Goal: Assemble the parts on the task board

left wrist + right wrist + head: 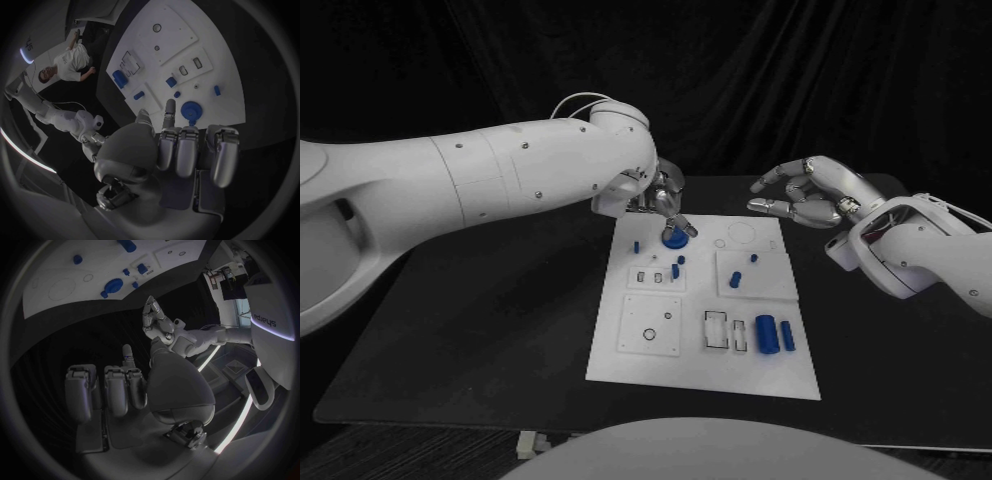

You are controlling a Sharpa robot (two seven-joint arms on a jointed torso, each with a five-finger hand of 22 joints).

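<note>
White task board (711, 360) lies mid-table with blue parts on it. One blue round part (676, 240) sits near its far left corner, well under the left hand (653, 195), whose fingers reach toward it but do not touch it. Right hand (805, 195) hovers beyond the board's far right corner, fingers curled, holding nothing.

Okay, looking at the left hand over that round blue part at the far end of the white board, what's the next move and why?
Probably lower the left hand a good way and close its fingers on the round blue disc-shaped part. Its fingertips sit well above that part on the white task board, apparently holding nothing yet. The right hand hovers beyond the board's far right corner, empty.
</note>
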